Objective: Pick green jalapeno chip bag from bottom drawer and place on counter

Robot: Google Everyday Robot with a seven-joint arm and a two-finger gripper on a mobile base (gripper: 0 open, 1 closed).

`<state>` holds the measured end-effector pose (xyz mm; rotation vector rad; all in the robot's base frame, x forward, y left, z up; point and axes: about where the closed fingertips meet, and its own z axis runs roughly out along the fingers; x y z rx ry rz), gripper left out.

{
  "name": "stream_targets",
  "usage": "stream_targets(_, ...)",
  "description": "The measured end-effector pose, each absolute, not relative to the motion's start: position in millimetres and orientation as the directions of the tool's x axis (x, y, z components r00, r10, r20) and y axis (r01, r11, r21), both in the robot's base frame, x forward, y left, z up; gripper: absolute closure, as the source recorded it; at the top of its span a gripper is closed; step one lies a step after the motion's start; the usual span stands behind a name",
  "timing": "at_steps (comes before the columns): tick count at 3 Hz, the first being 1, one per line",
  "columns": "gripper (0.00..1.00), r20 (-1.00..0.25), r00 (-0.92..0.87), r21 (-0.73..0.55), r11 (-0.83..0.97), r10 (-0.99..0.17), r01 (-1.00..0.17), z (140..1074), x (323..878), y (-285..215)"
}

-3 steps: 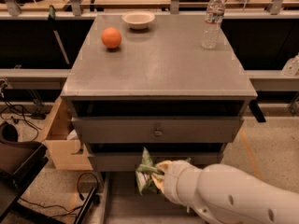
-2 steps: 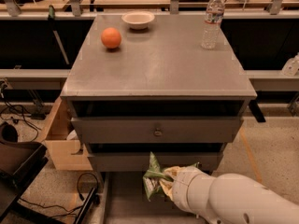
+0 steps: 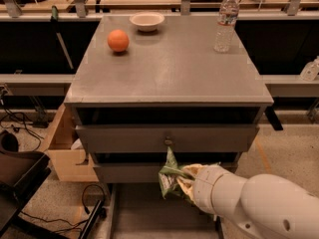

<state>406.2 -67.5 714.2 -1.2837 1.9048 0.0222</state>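
Observation:
The green jalapeno chip bag (image 3: 169, 179) is crumpled and held upright in my gripper (image 3: 182, 180), in front of the middle drawer's lower edge. The gripper is shut on the bag, at the end of my white arm (image 3: 254, 203) that comes in from the lower right. The bottom drawer (image 3: 159, 210) is pulled out below the bag as a flat grey tray. The counter (image 3: 167, 66) is the grey cabinet top above, well above the bag.
On the counter stand an orange ball (image 3: 118, 40), a white bowl (image 3: 146, 21) and a water bottle (image 3: 226, 21). A knobbed drawer (image 3: 167, 138) faces me. A cardboard box (image 3: 65, 151) sits left of the cabinet, with cables and a dark bin (image 3: 17, 176) on the floor.
The gripper with the chip bag has risen and shifted right, from low over the bottom drawer to just under the middle drawer's front.

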Motion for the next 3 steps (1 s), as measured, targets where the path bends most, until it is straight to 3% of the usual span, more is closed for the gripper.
stream_targets(3, 1.00, -0.755, -0.068, -0.461, 0.601, -0.653, -0.653, 885.7, 490.9, -176.2)
